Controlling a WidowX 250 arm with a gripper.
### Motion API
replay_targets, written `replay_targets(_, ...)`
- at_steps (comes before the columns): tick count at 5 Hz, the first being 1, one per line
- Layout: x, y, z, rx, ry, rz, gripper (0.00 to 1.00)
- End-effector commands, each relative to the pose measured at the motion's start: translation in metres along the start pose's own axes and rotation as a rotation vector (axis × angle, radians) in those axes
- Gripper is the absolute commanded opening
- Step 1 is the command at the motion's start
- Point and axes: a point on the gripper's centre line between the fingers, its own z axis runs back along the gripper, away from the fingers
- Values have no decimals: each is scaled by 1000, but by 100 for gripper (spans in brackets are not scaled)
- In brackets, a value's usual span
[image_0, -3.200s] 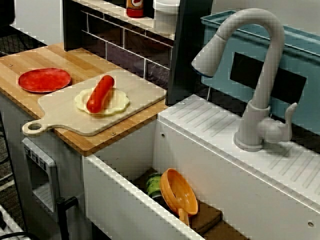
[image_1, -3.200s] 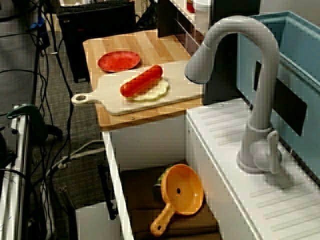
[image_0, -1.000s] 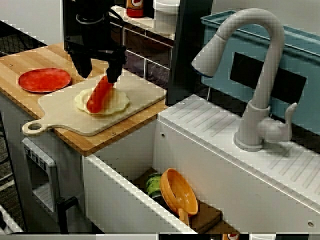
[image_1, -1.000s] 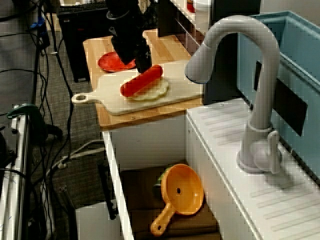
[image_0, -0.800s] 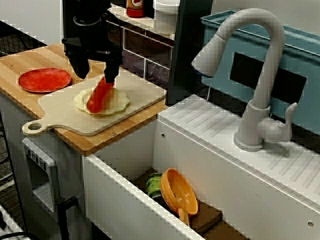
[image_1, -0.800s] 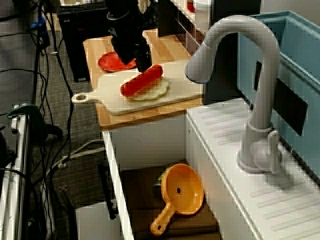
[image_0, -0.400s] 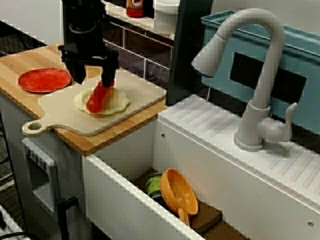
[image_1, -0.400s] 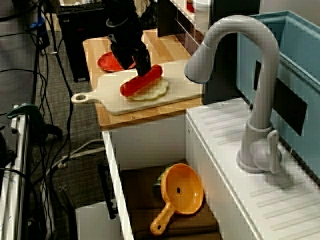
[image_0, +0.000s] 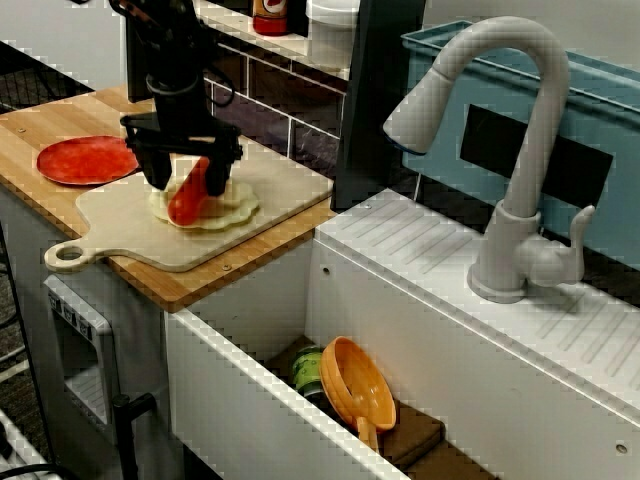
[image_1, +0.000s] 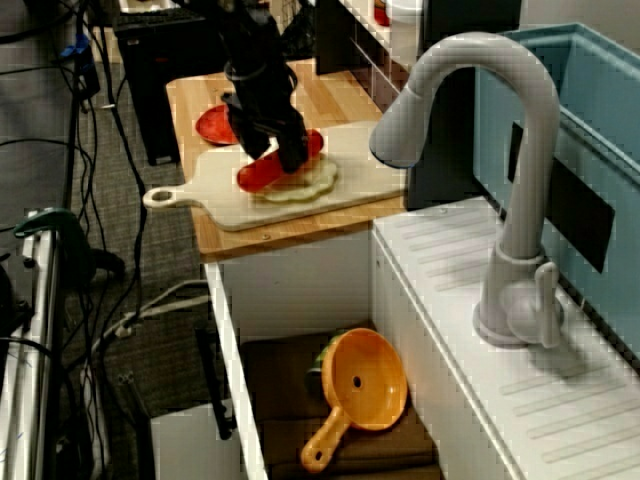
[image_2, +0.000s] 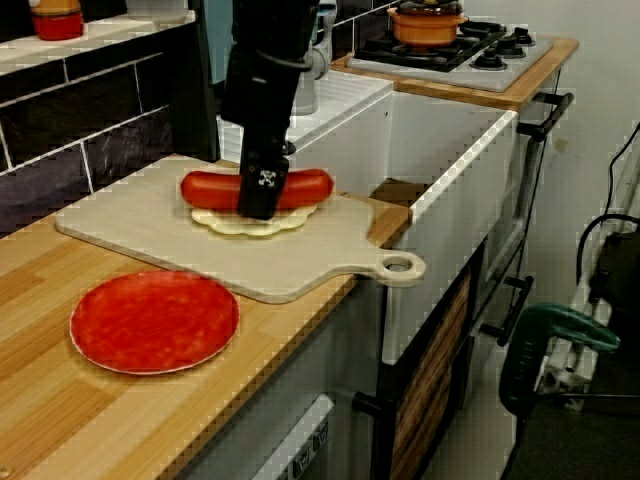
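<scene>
A red sausage (image_0: 187, 200) (image_1: 256, 176) (image_2: 305, 187) lies on a pale scalloped disc (image_0: 236, 206) (image_1: 316, 181) (image_2: 250, 223) on a wooden cutting board (image_0: 170, 245) (image_1: 230, 206) (image_2: 150, 225). My black gripper (image_0: 188, 170) (image_1: 272, 150) (image_2: 262, 190) is down over the sausage's middle, open, one finger on each side of it. In the view from the counter end, the near finger (image_2: 262, 185) covers the sausage's middle. I cannot tell whether a finger touches it.
A red plate (image_0: 85, 160) (image_1: 215, 125) (image_2: 153, 322) lies on the wooden counter beside the board. A grey faucet (image_0: 520, 200) (image_1: 520, 190) stands right of the sink, which holds an orange strainer (image_0: 362, 385) (image_1: 368, 380) and a green can (image_0: 308, 370). A dark tiled wall and shelf rise behind.
The arm came into view and descended onto the board; over the last second the open fingers dropped from above the sausage's far end to either side of its middle. The sausage shifted slightly.
</scene>
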Motion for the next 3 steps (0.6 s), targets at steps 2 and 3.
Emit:
replay_targets(2, 19, -1, 16, -15, -45, 45, 0)
replay_targets(3, 21, 1, 27, -16, -27, 57, 0)
